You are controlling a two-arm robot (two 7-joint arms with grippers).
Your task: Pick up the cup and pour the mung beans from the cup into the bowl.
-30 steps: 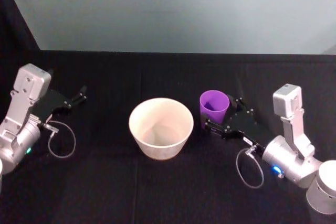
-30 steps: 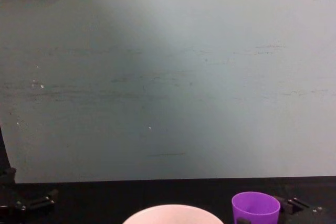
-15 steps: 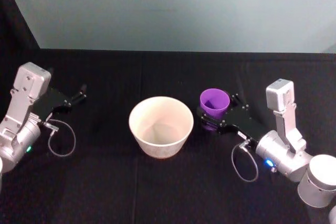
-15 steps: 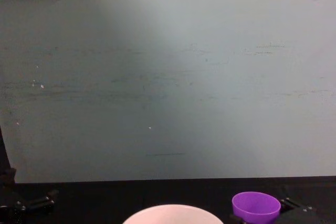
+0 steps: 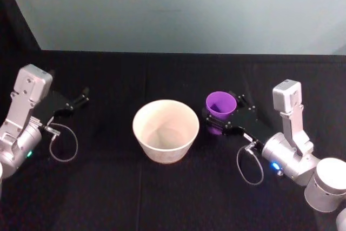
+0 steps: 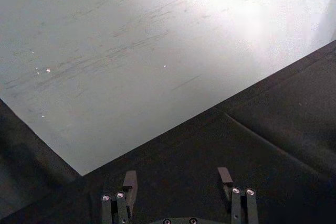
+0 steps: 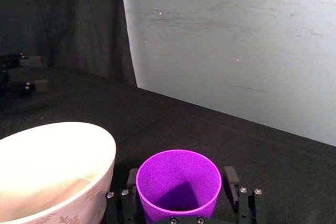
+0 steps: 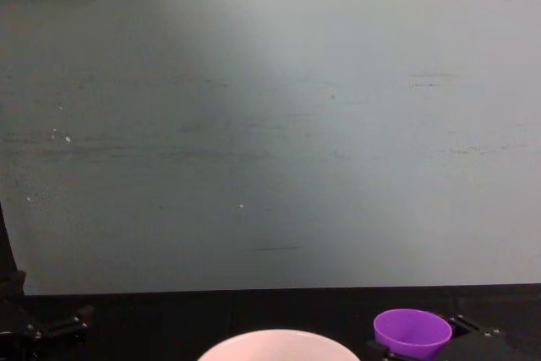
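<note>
Right gripper (image 7: 181,174) released, straddling the cup (image 5: 220,104) near the bowl (image 5: 166,131); left gripper (image 6: 176,179) released, parked by the surface's (image 5: 162,193) left edge. Beware off-centre clamping knocking it over.

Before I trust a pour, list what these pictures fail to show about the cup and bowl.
- Beans inside the cup: right wrist view, floor shadowed and cut by the lower edge; head view, too small.
- Cup's whole side: head view, the right gripper hides part of it; chest view, lower edge cuts it.
- Bowl below its rim: chest view, lower edge cuts it.
</note>
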